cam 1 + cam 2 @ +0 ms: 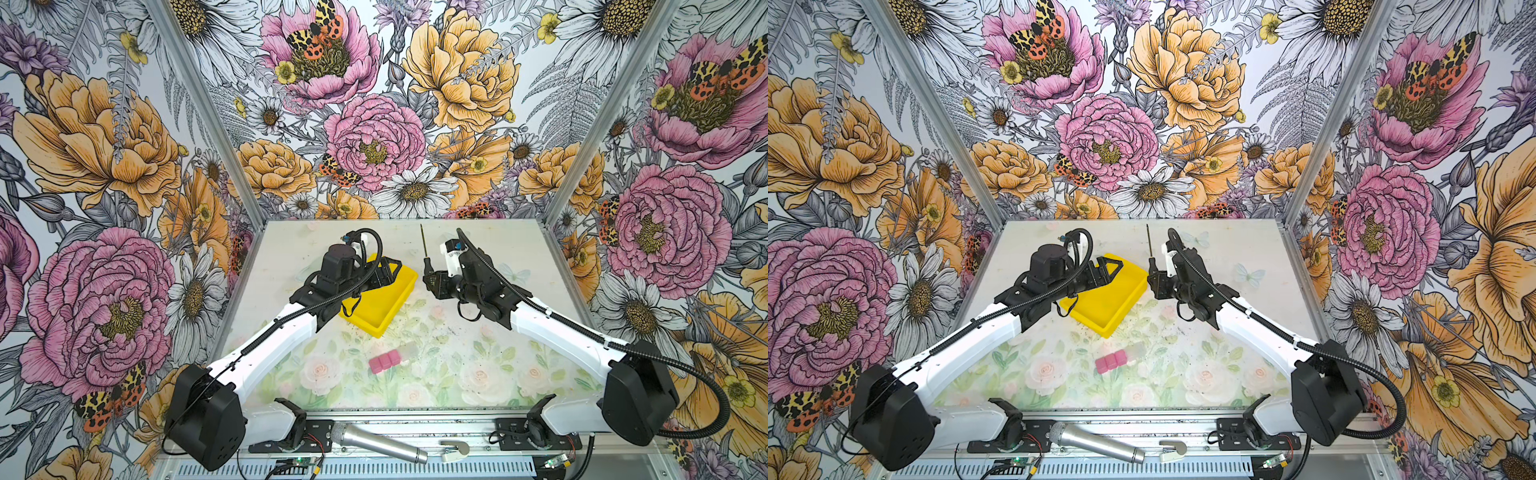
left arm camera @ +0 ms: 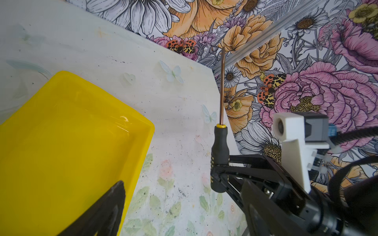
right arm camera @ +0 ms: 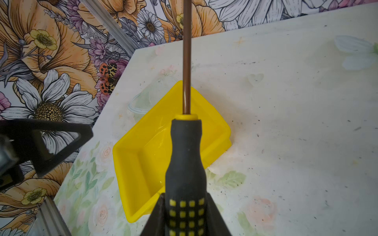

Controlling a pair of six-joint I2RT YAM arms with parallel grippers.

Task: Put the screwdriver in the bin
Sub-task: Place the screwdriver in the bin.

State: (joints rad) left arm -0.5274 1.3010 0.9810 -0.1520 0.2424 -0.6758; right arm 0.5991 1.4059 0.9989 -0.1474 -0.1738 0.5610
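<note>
In both top views the right gripper (image 1: 432,277) is clamped on the black handle of the screwdriver (image 1: 424,245), lifted clear of the table (image 1: 490,353). The thin shaft sticks out past the fingers towards the far wall. The tool sits just right of the bin (image 1: 395,301), outside its walls. The bin lies at an angle, left of centre. The left gripper (image 1: 388,269) hangs over the bin's far part, jaws apart, nothing between them. Pink blocks (image 1: 384,360) lie nearer, well apart from the bin, and a silver microphone (image 1: 378,442) rests on the near rail.

The same layout shows again: screwdriver (image 1: 1149,245), right gripper (image 1: 1156,282), bin (image 1: 1113,305), left gripper (image 1: 1108,270).

On to the left wrist view. The screwdriver (image 2: 219,147) stands upright, shaft up, yellow collar on top of the handle. The right gripper (image 2: 219,168) pinches it low on the handle. The bin (image 2: 61,132) is beside it, a strip of bare table between them. One of the left gripper's fingers (image 2: 106,210) shows over the bin's edge.

Right wrist view now. The handle fills the middle: screwdriver (image 3: 185,159), yellow dots showing, right gripper (image 3: 185,220) tight on both sides. Beyond it sits the bin (image 3: 139,163), with nothing inside that can be seen. The left gripper (image 3: 51,143) hangs above the bin.
</note>
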